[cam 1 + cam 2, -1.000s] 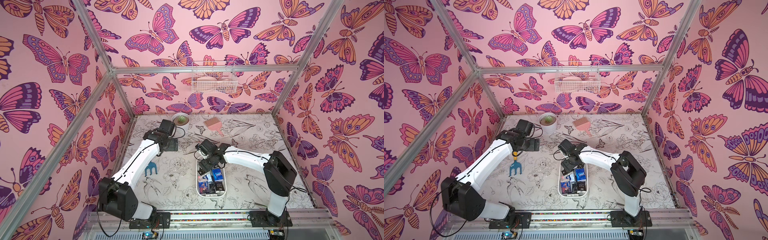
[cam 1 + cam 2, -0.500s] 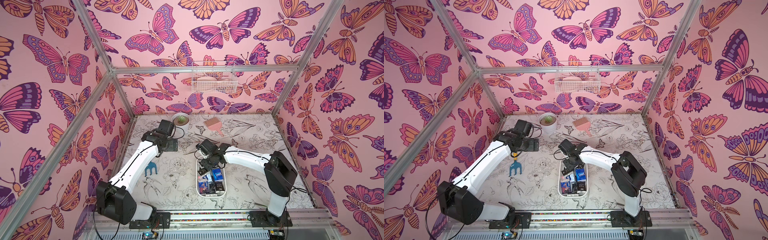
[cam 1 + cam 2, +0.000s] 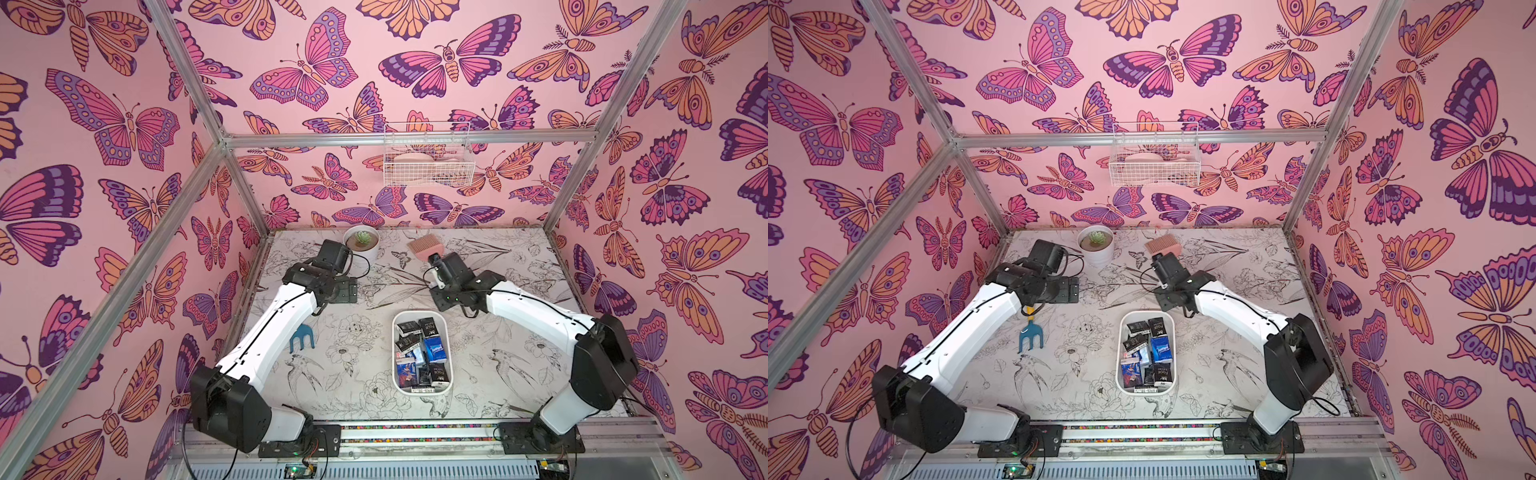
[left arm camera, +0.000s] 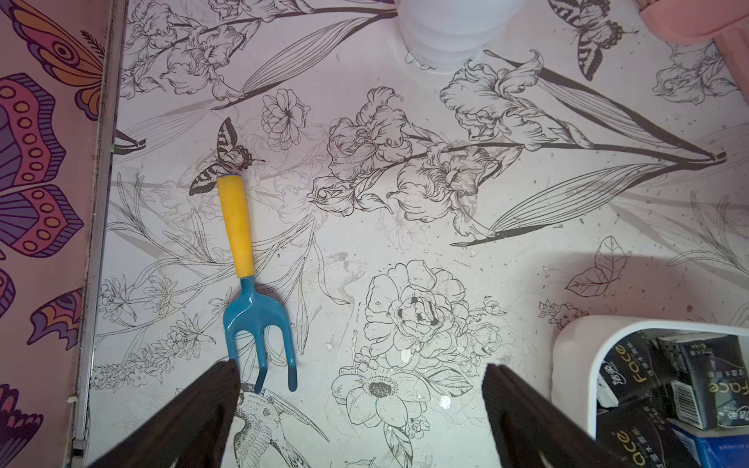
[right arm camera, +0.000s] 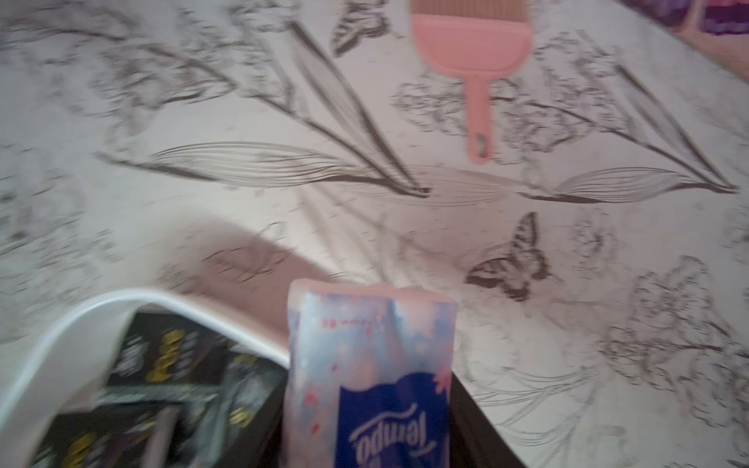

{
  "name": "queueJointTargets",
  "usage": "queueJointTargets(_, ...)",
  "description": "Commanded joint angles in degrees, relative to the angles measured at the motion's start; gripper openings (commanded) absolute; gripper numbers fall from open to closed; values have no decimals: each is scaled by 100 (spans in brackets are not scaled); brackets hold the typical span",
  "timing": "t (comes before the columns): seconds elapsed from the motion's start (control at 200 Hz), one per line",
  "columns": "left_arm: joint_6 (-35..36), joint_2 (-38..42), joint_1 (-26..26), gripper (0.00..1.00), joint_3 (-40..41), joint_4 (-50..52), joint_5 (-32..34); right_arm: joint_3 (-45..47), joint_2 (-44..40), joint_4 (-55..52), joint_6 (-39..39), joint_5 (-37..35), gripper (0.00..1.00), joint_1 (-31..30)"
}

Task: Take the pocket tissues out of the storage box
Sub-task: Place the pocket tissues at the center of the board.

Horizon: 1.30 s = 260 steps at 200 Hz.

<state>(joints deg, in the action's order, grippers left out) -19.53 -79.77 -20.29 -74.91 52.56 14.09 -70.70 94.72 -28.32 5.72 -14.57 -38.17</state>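
Observation:
The storage box (image 3: 395,353) is a shallow white tray at the table's front middle, seen in both top views. Several pocket tissues (image 3: 420,354) lie in it, mostly black "Face" packets with a blue one among them. My right gripper (image 5: 371,409) is shut on a white-and-blue "Tempo" packet (image 5: 369,340), held above the table just past the box's far end, beside the rim (image 5: 60,336). My left gripper (image 4: 360,375) hangs open and empty over bare table, left of the box wall (image 4: 575,336).
A blue hand fork with a yellow handle (image 4: 237,227) lies left of the box. A white plant pot (image 3: 361,245) and a pink brush (image 3: 424,246) stand at the back. A white wire basket (image 3: 428,164) hangs on the back wall.
My right gripper closed on the white-blue packet over the box's far end, then lifted it out and swung back and to the right. The left arm has barely moved.

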Motion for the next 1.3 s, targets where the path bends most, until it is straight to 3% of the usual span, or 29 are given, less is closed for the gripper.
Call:
queueJointTargets(0.0, -108, 118, -33, 100, -10, 132, -142, 292, 456, 812, -175, -571, 52, 436)
queueJointTargets(0.23, -133, 222, -54, 100, -23, 126, -118, -89, 1673, 1095, -91, -855, 56, 653)
queueJointTargets(0.356, -135, 256, -54, 100, -10, 132, -117, -171, 1860, 991, 77, -679, 67, 678)
queueJointTargets(0.466, -147, 264, -54, 100, -11, 135, -133, -254, 1689, 693, 222, -547, 75, 698)
queueJointTargets(0.731, -213, 260, -96, 100, -63, 134, -179, -163, 650, 359, 469, 412, 81, 1086)
queueJointTargets(0.841, -253, 218, -132, 100, -84, 130, -177, -11, 664, 561, 583, 992, 77, 1369)
queueJointTargets(1.027, -271, 141, -219, 100, -110, 132, -143, 266, 910, 965, 849, 1556, 57, 1671)
queueJointTargets(1.297, -249, 67, -265, 100, -163, 126, -73, 250, 1459, 1013, 930, 1606, 44, 1716)
